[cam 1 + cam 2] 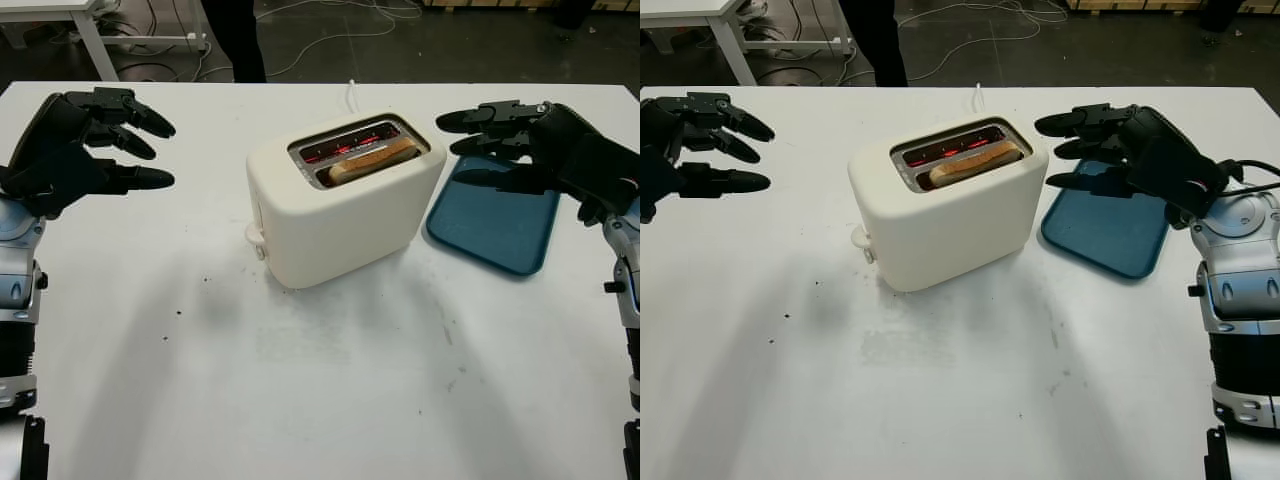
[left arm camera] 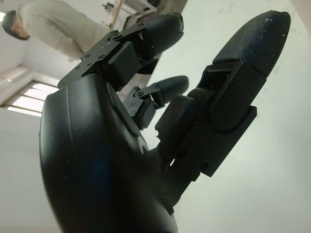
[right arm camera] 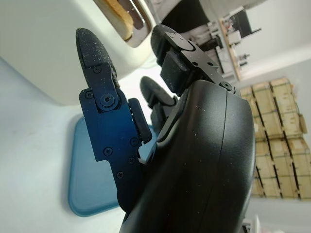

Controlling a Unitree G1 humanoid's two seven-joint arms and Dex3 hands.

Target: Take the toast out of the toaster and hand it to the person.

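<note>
Head views: toast [image 1: 372, 160] sits in the near slot of the toaster [image 1: 340, 200], mid-table; right hand [image 1: 520, 140], fingers apart and empty, nearest for the grab, above the blue tray [image 1: 495, 225].
Left wrist: left hand [image 2: 146, 121] parked, fingers apart.
Right wrist: toast unheld.

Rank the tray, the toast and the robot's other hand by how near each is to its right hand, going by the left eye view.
From the right hand, open above the table's right side:
1. Tray, directly beneath it.
2. Toast, in the toaster at mid-table.
3. Left hand, open at the far left.
</note>
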